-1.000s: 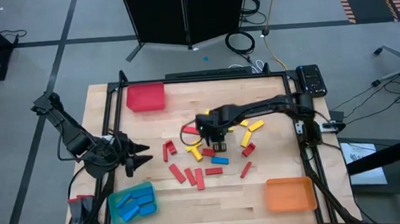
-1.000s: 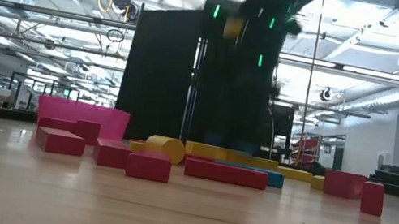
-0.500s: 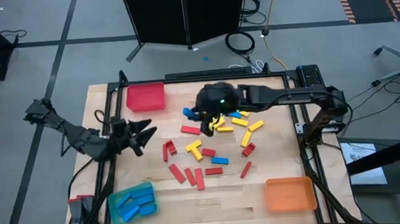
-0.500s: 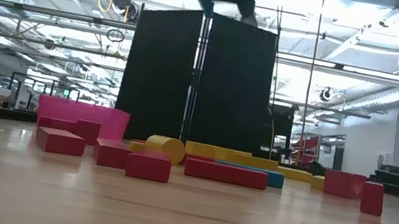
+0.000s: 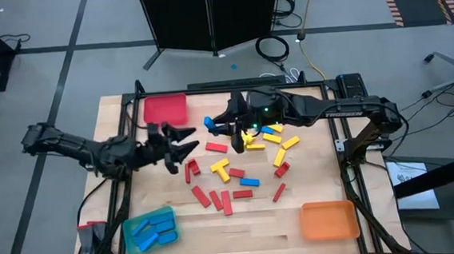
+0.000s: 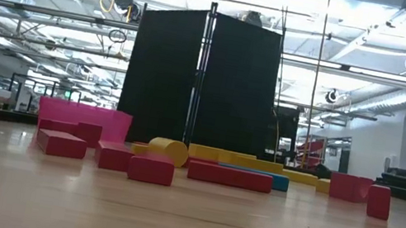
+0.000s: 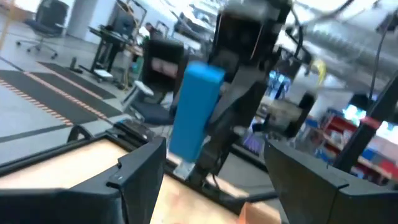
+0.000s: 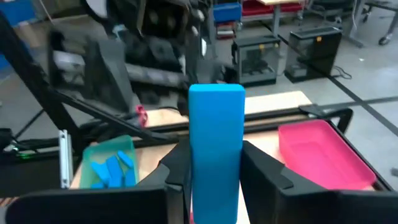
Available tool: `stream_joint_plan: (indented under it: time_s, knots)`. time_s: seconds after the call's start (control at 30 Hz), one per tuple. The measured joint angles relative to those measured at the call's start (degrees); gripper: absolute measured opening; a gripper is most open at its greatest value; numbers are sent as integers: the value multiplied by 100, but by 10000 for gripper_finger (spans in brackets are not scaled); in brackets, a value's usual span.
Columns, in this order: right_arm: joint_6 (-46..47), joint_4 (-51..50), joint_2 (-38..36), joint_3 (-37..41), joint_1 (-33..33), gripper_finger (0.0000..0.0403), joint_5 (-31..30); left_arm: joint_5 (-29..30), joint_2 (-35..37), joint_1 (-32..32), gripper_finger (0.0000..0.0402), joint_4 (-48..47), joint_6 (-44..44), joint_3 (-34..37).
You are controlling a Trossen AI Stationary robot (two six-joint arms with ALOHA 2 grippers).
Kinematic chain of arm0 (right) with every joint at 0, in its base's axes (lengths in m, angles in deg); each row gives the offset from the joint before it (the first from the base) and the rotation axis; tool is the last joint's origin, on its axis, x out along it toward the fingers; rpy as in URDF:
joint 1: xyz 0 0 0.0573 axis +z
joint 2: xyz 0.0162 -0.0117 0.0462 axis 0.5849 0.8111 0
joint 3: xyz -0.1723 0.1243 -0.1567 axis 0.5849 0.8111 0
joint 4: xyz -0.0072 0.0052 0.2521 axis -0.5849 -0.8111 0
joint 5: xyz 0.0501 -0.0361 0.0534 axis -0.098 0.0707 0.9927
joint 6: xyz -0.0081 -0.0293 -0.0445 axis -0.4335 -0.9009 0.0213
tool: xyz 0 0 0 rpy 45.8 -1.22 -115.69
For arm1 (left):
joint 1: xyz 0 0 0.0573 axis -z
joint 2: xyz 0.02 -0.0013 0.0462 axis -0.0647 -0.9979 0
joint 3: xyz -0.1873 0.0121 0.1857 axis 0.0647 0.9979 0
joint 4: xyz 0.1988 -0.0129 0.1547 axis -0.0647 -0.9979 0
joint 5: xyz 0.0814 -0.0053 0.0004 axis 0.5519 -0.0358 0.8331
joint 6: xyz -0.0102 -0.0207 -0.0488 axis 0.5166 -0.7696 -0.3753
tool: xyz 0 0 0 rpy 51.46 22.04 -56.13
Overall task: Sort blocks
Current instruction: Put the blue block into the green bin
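Note:
High above the table's far middle, my right gripper (image 5: pixel 220 126) is shut on a blue block (image 5: pixel 210 124) and points about level toward the table's left. My left gripper (image 5: pixel 181 140) is open and faces it from the left, a short way off. In the left wrist view the blue block (image 7: pixel 194 109) stands ahead of that gripper's spread fingers, apart from them. Red, yellow and blue blocks (image 5: pixel 230 175) lie flat and scattered on the table's middle. More blue blocks lie in the teal tray (image 5: pixel 131 238). My right gripper pinches the blue block between its two fingers, on the block's two long sides near its rear end (image 8: pixel 198 180). The fingers lie along the block, which sticks out ahead of them toward the table's left. It is lifted clear of the table.
A red tray (image 5: pixel 166 110) stands at the far left of the table. An orange tray (image 5: pixel 328 220) sits at the near right and the teal tray at the near left. A black screen (image 6: pixel 200 80) stands beyond the far edge. Bare wood lies along the near edge.
My right gripper has risen from the pile with the blue block and tipped from pointing down to about level, toward the table's left. My left gripper has risen and swung from the left edge toward the table's far middle, turning toward the right gripper, its fingers still spread.

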Motion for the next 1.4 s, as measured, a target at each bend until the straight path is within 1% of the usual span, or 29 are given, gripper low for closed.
stream_joint_plan:
  time_s: [0.1,0.27,0.33,0.63,0.83,1.13,1.27,1.4]
  knots:
    - [0,22,0,0,10,81,-3,-228,-227,-137,276,189,90,0]
    - [22,-15,0,0,20,81,-1,-437,-457,-199,276,850,672,0]
    - [62,-25,0,0,17,81,-3,-466,-502,-239,276,994,774,-4]
    - [127,-27,0,0,72,81,-3,-510,-620,-510,276,991,735,-4]
    - [100,-12,0,0,197,81,-1,-796,-622,-645,276,1331,737,-10]
    - [61,21,0,0,245,81,1,-1352,-622,-751,276,1323,734,-147]
    - [59,71,0,0,245,81,1,-1398,-686,-751,276,1316,698,-149]
    - [57,190,0,0,245,81,5,-1406,-853,-751,276,1354,457,-149]
